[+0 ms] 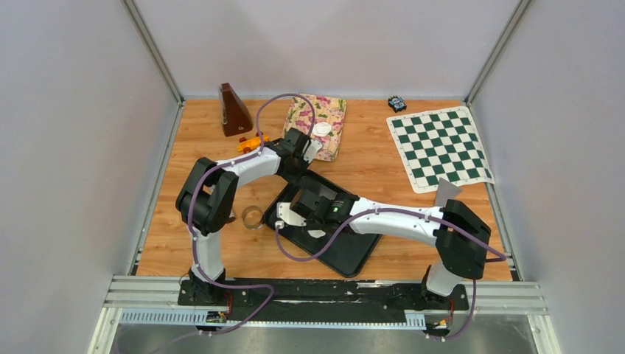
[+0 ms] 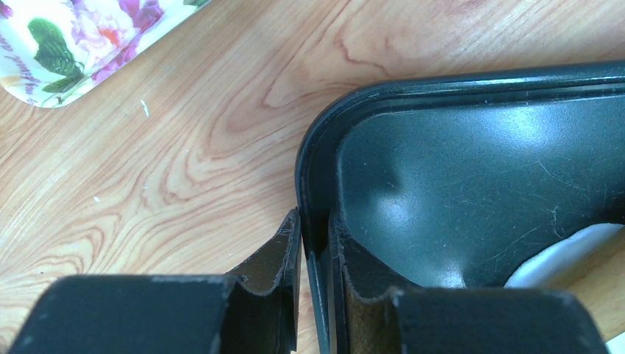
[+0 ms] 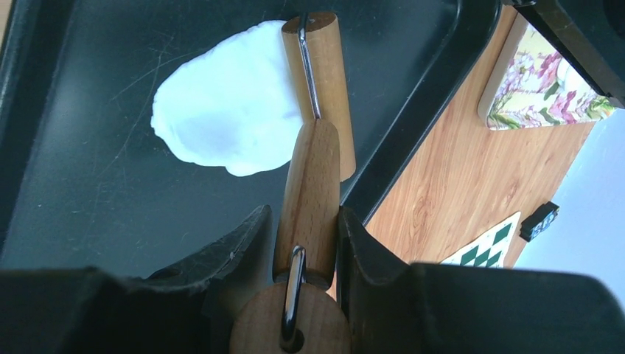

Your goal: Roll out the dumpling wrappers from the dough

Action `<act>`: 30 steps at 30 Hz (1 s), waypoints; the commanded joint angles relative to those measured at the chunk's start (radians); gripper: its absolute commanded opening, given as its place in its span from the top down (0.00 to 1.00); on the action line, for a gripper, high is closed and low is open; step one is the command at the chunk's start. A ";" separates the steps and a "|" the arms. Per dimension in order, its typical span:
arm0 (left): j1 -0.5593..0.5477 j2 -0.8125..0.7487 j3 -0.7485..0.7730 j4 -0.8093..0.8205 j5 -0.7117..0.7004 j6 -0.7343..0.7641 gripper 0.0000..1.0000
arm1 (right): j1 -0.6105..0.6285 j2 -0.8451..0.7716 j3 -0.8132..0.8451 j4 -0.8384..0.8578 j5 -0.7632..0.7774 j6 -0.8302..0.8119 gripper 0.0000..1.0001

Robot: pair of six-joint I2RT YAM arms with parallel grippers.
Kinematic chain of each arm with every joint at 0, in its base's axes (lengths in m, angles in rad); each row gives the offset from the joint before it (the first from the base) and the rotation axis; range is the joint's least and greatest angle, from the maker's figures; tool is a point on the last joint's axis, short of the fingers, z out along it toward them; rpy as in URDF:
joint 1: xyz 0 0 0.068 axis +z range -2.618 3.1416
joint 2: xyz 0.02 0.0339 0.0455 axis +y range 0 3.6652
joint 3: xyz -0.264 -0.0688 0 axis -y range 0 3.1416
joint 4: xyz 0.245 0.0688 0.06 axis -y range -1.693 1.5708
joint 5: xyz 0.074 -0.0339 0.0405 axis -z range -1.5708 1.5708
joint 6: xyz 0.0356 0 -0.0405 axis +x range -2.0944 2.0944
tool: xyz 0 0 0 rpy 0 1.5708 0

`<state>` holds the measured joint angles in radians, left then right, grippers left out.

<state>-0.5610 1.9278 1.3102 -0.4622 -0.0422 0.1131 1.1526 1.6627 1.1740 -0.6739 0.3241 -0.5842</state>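
Dough point(image 3: 221, 118) spread white in black tray point(image 3: 88, 199), wooden rolling pin point(image 3: 313, 184) at its edge, handle clenched in right gripper point(image 3: 302, 217); left gripper point(image 2: 313, 221) clamped on tray rim.

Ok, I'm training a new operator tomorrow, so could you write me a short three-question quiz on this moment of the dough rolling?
1. True or false: the left fingers are clamped on the rim of the black tray.
2. What do the right fingers hold? A) nothing B) the handle of the wooden roller C) the tray's rim
3. Fill in: the roller's barrel touches the flattened white ____ inside the tray.

Key: 1 true; 2 B; 3 dough.
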 commanded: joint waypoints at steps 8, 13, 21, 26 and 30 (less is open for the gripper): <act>0.010 -0.061 0.023 0.007 -0.063 0.033 1.00 | 0.076 0.028 -0.077 -0.257 -0.437 0.065 1.00; 0.010 -0.061 0.022 0.006 -0.064 0.033 1.00 | 0.082 0.026 -0.091 -0.263 -0.460 0.066 1.00; 0.010 -0.057 0.023 0.006 -0.074 0.030 1.00 | 0.097 -0.012 -0.116 -0.300 -0.496 0.022 1.00; 0.010 -0.050 0.026 0.005 -0.081 0.027 1.00 | 0.111 -0.044 -0.135 -0.339 -0.542 -0.020 1.00; 0.010 -0.048 0.028 0.005 -0.087 0.025 1.00 | 0.131 -0.066 -0.158 -0.364 -0.557 -0.049 1.00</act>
<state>-0.5682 1.9213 1.3102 -0.5095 -0.0383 0.1123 1.2160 1.5597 1.1099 -0.7174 0.1780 -0.6785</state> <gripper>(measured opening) 0.202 0.332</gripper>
